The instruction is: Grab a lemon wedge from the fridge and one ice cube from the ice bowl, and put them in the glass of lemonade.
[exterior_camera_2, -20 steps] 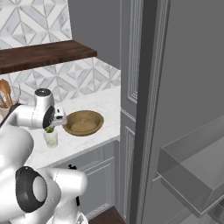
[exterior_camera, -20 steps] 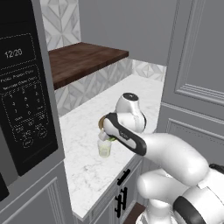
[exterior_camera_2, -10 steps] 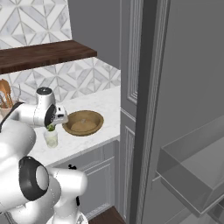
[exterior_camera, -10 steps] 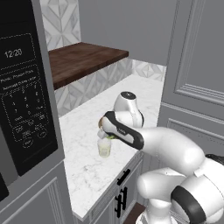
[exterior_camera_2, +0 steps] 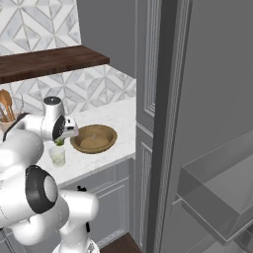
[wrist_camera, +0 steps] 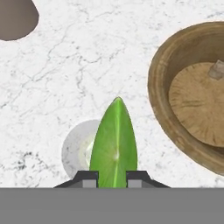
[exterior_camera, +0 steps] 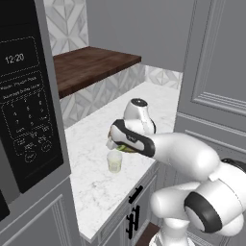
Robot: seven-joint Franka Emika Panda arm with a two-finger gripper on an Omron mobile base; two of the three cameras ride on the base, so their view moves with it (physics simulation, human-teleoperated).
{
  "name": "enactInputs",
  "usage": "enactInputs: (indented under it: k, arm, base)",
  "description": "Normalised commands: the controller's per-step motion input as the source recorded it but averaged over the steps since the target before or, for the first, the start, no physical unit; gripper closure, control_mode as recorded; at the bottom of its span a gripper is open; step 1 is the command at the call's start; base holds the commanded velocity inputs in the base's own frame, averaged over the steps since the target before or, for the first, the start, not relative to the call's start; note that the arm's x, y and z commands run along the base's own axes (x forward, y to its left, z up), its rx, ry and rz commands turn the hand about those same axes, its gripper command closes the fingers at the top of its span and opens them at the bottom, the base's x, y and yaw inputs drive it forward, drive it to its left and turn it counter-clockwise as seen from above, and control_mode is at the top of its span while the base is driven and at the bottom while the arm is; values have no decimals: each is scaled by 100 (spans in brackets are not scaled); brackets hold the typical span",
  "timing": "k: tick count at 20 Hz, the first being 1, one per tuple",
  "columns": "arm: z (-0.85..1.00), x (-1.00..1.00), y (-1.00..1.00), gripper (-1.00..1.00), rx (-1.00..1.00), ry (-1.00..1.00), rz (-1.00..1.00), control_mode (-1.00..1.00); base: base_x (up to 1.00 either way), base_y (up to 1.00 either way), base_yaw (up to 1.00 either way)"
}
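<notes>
My gripper (wrist_camera: 112, 177) is shut on the lemon wedge (wrist_camera: 114, 144), a green sliver standing between the fingertips. Directly below it is the glass of lemonade (wrist_camera: 76, 148), a small clear tumbler on the marble counter. In the left base view the gripper (exterior_camera: 116, 145) hovers just above the glass (exterior_camera: 114, 162). From the right side the wedge (exterior_camera_2: 60, 143) hangs over the glass (exterior_camera_2: 57, 155). The wooden ice bowl (exterior_camera_2: 94, 138) sits right of the glass; an ice cube (wrist_camera: 216, 69) lies in the bowl (wrist_camera: 164, 103). The fridge (exterior_camera_2: 217, 99) stands open at the right.
A black microwave (exterior_camera: 24, 101) is built in at the left, and a dark wooden shelf (exterior_camera: 91, 65) hangs over the counter's back. A beige utensil crock (exterior_camera_2: 7, 121) stands behind the arm. The fridge's open bin (exterior_camera_2: 222, 197) juts out at lower right.
The hand with the wedge has shifted only slightly over the glass. The wedge stays gripped, and glass and bowl have not moved.
</notes>
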Motion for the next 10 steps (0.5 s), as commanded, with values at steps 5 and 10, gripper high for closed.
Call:
enactInputs:
  k: [5, 10]
  arm:
    - [0, -8, 6, 100, 0, -2, 0, -100]
    - [0, -22, 1, 100, 0, -9, 0, -100]
  base:
    - [0, 0, 0]
    - [0, 0, 0]
